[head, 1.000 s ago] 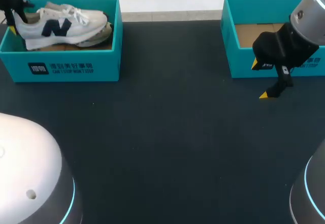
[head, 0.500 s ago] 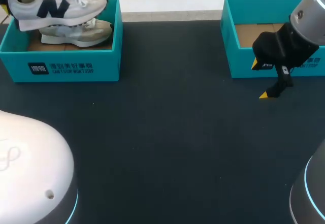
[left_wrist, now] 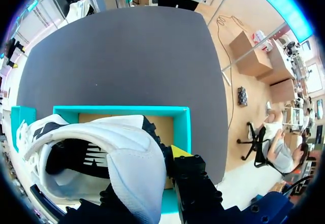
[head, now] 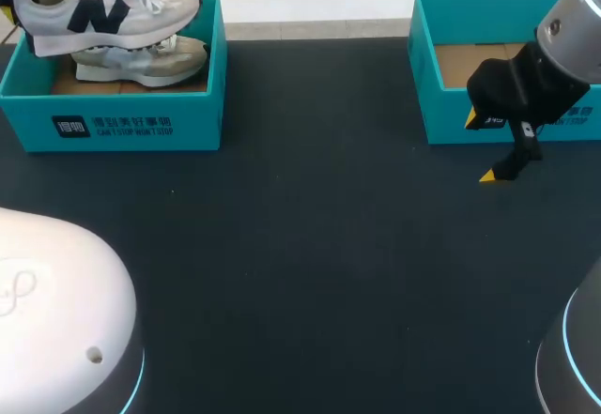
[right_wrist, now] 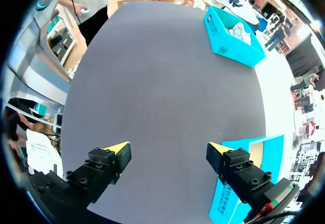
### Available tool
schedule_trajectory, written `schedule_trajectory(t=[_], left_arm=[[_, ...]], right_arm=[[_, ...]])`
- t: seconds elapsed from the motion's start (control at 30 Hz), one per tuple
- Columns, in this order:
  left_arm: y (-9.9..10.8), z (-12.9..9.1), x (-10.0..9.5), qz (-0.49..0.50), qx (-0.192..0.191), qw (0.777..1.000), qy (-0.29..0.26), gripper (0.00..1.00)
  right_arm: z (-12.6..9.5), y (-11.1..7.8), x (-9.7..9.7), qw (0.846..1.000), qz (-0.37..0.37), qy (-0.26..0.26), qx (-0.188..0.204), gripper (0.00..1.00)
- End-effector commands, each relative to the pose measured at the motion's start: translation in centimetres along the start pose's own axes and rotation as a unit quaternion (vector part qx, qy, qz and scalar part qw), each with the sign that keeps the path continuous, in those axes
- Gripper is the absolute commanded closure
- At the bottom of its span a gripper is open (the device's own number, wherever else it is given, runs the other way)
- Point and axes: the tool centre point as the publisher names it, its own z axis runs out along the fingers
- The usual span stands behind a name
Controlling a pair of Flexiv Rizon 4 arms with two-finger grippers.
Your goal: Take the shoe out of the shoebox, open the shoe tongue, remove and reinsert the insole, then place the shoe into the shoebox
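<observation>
A white sneaker with a navy letter on its side [head: 103,10] hangs just above the left teal shoebox [head: 113,118]. My left gripper [left_wrist: 147,181] is shut on its heel at the box's far left end. A second, greyer shoe [head: 146,57] lies inside the box under it. In the left wrist view the sneaker's heel and opening [left_wrist: 101,153] fill the space between the fingers, and one yellow fingertip [left_wrist: 177,151] shows beside the heel. My right gripper [head: 480,148] hangs open and empty over the dark table, in front of the right box.
A second teal shoebox [head: 507,118] stands at the back right with only brown cardboard showing inside; it sits close beside my right gripper [right_wrist: 168,148]. The dark table [head: 310,264] stretches between the two boxes.
My left gripper has lifted the white sneaker up out of the left box, uncovering the second shoe beneath. The right arm has not moved.
</observation>
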Motion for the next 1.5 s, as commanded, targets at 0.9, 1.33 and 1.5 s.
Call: schedule_trajectory(t=[0.9, 1.33, 1.5], left_arm=[[-14.4, -0.8, -17.0, 0.013, -0.055, 0.998, 0.018, 1.00], [-17.9, 0.5, -21.5, 0.020, -0.019, 0.998, -0.048, 1.00], [-17.9, 0.5, -21.5, 0.020, -0.019, 0.998, -0.048, 1.00]], right_arm=[[0.1, 0.0, 0.0, 1.000, 0.000, 0.000, 0.001, 0.00], [0.1, 0.0, 0.0, 1.000, 0.000, 0.000, 0.001, 0.00], [0.1, 0.0, 0.0, 1.000, 0.000, 0.000, 0.001, 0.00]])
